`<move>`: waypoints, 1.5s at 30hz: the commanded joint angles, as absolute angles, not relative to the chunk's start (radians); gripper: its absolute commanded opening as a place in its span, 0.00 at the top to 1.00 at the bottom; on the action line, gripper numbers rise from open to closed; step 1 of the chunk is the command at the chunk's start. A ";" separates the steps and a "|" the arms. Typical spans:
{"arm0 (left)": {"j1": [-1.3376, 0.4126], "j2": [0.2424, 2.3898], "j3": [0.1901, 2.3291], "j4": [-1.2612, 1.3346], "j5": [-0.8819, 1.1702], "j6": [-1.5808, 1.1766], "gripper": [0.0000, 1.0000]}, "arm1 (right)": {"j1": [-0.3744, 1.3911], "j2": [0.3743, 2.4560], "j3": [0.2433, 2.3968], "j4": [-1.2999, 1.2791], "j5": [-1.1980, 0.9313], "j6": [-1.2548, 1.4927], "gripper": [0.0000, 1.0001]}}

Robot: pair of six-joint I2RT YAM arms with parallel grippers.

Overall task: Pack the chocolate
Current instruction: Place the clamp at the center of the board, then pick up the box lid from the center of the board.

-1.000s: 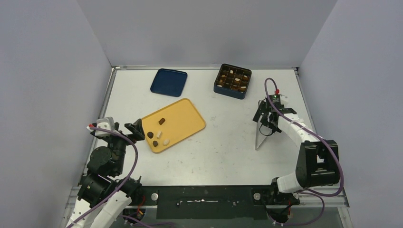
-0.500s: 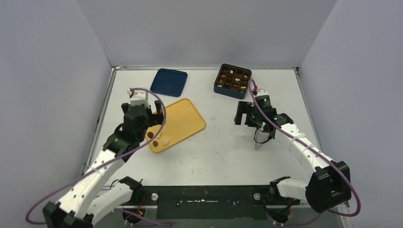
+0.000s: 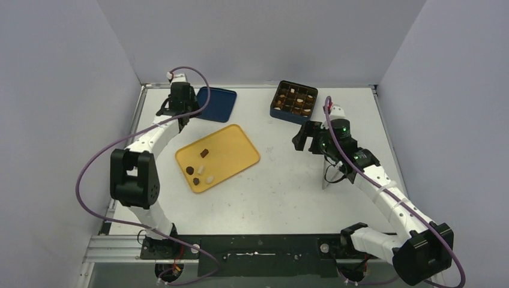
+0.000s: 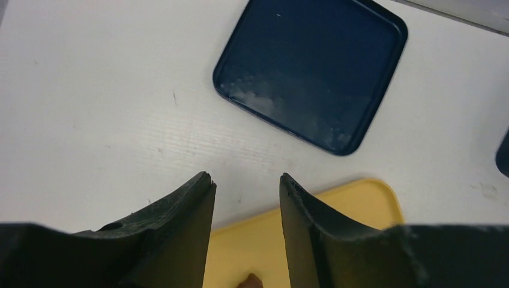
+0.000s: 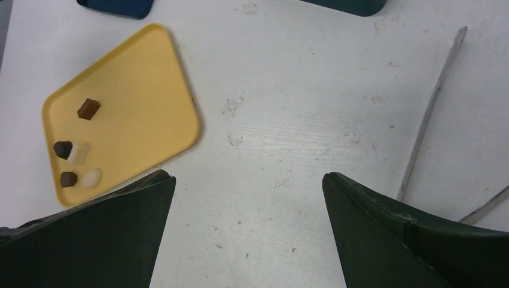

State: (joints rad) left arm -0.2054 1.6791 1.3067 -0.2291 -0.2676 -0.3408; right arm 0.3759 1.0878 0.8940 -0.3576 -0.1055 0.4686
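White table (image 3: pixel 288 192), chocolate (image 5: pixel 88 108) on tray (image 3: pixel 234 150), apart from narrow left fingers (image 4: pixel 180 228), wide right fingers (image 5: pixel 108 240)

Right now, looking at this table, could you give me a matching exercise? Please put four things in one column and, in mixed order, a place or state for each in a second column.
Column A
1. yellow tray
2. dark blue lid
3. dark blue gridded box
4. metal tongs

Column B
a. thin and silvery, lying at the right side
b. holds five loose chocolate pieces
c. flat, at the far edge on the left, nothing in it
d. its cells contain chocolate

Pairs: 1-b, 2-c, 3-d, 4-a
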 commanded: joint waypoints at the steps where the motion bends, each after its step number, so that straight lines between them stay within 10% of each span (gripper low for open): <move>1: -0.158 1.793 1.473 -0.083 -0.242 -0.330 0.58 | 0.406 1.105 0.928 -0.279 -0.162 0.493 0.00; 21: -0.070 2.414 2.113 -0.307 -0.117 -0.197 0.60 | 0.520 1.177 1.036 -0.344 -0.107 0.420 0.00; 35: -0.054 2.533 2.161 -0.301 -0.132 -0.174 0.58 | 0.525 1.215 1.074 -0.360 -0.105 0.412 0.00; 45: -0.057 2.493 2.124 -0.275 -0.100 -0.122 0.90 | 0.526 1.225 1.071 -0.311 0.018 0.460 0.00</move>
